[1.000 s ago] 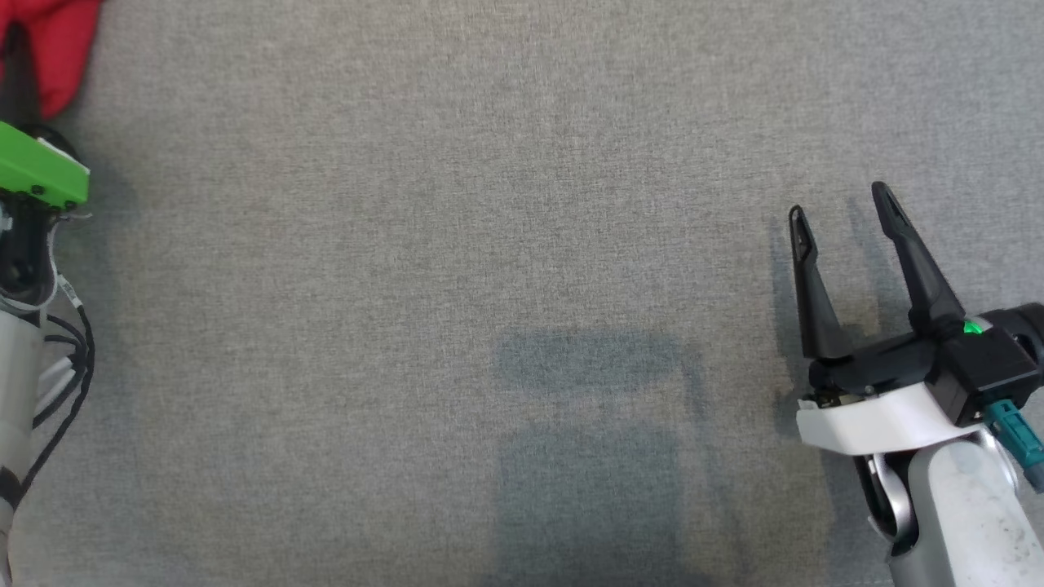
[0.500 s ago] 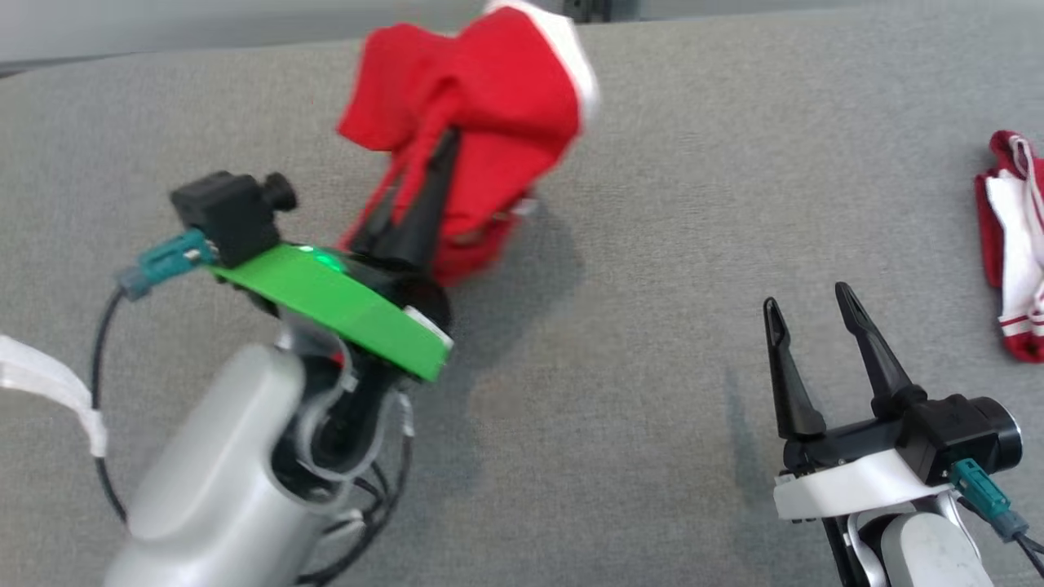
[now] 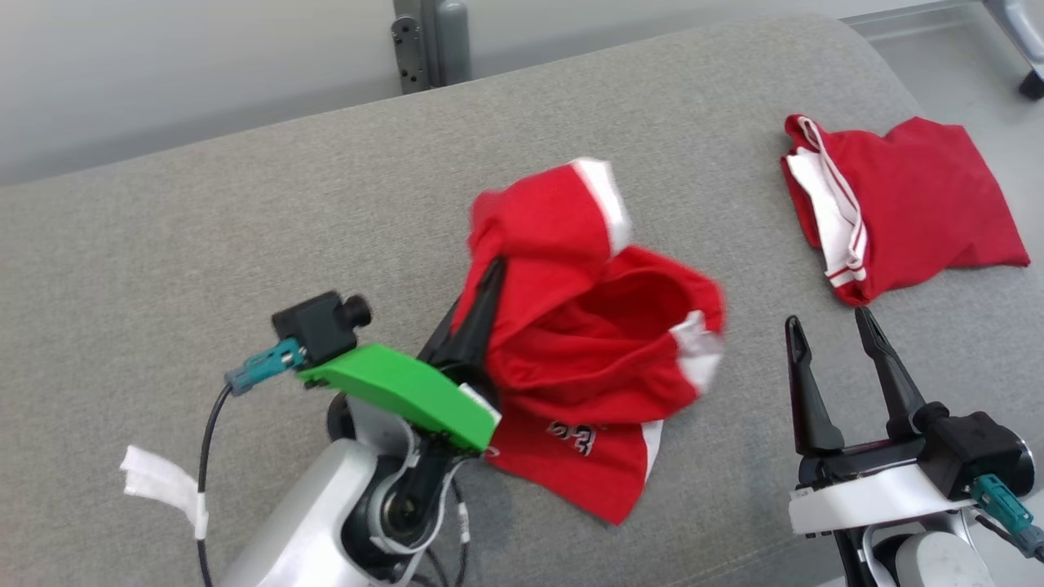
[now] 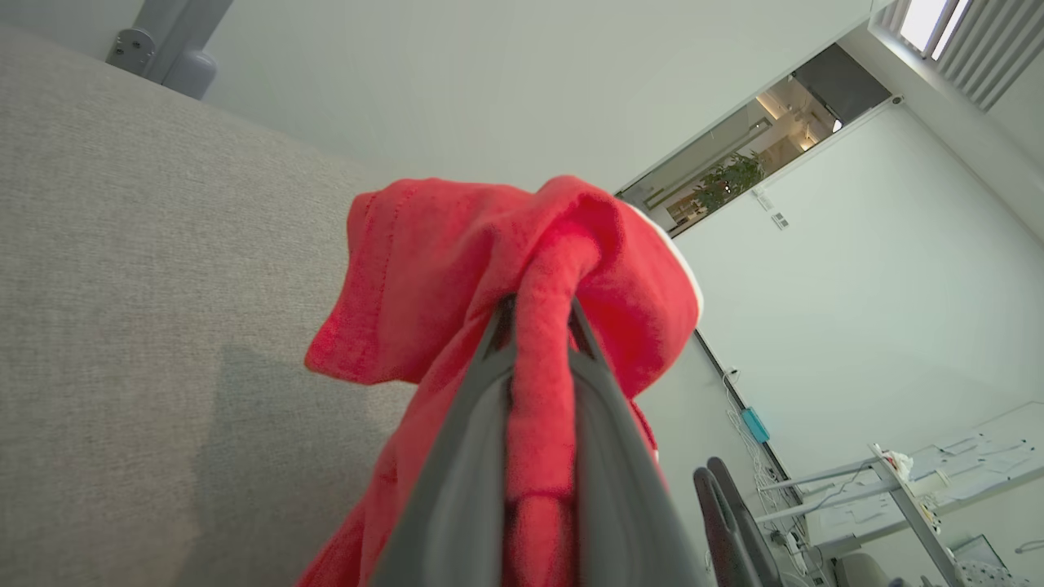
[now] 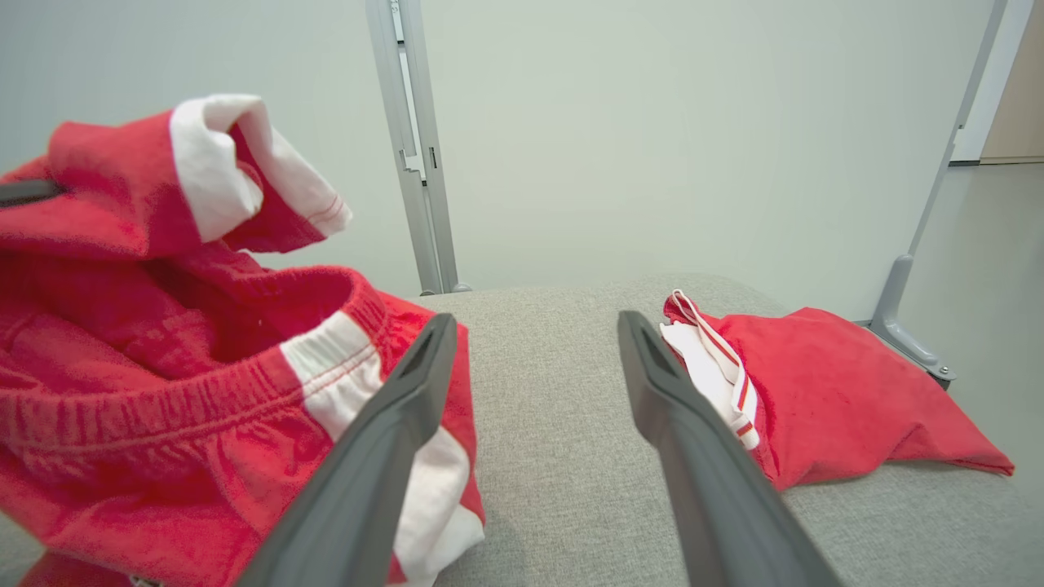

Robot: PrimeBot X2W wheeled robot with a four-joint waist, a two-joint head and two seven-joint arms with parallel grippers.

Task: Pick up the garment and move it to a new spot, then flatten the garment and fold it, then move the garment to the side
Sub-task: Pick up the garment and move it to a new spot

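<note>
A red garment point(image 3: 587, 342) with white trim hangs bunched from my left gripper point(image 3: 489, 281), which is shut on a fold of it; its lower part rests on the grey cushioned surface point(image 3: 204, 244). In the left wrist view the red cloth point(image 4: 538, 269) is pinched between the two fingers point(image 4: 469, 424). My right gripper point(image 3: 828, 334) stands open to the right of the garment, holding nothing. In the right wrist view its fingers point(image 5: 391, 424) frame bare grey surface, with the garment point(image 5: 163, 359) on the left.
A second red and white garment point(image 3: 897, 204) lies folded at the far right of the surface, seen also as a red bundle point(image 5: 816, 391) in the right wrist view. A metal post point(image 3: 432, 41) stands behind the surface's back edge.
The head camera has swung, so the whole scene shifted. My left gripper has carried the red garment rightward toward the middle, and its lower part now lies on the surface.
</note>
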